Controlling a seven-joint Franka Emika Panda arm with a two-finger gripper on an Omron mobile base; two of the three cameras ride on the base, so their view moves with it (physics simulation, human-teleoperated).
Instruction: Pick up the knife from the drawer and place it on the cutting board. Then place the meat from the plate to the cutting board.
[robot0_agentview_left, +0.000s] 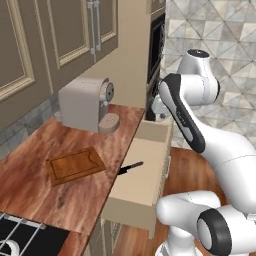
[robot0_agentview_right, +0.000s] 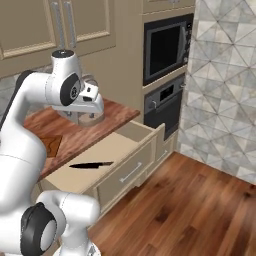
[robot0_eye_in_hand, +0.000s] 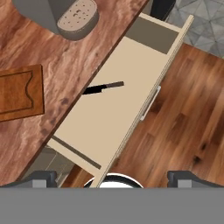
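The wide beige drawer (robot0_agentview_left: 145, 187) stands pulled out from under the counter. The knife (robot0_agentview_left: 131, 167) lies flat inside it, black blade toward the counter; the hand view shows the knife (robot0_eye_in_hand: 103, 88) on the pale drawer floor (robot0_eye_in_hand: 105, 127). The reddish-brown cutting board (robot0_agentview_left: 75, 165) rests bare on the wooden counter, left of the drawer. My gripper (robot0_eye_in_hand: 113, 178) is open, jaws wide apart and nothing between them. It hangs well above the drawer (robot0_agentview_right: 125, 145), looking down on it, clear of the knife (robot0_agentview_right: 91, 164). The plate and the meat are out of view.
A grey coffee machine (robot0_agentview_left: 85, 102) stands at the back of the counter beyond the board. A black stove top (robot0_agentview_left: 22, 237) is at the counter's near left. Built-in ovens (robot0_agentview_right: 167, 47) rise right of the drawer. The silver drawer handle (robot0_eye_in_hand: 150, 103) faces the wooden floor.
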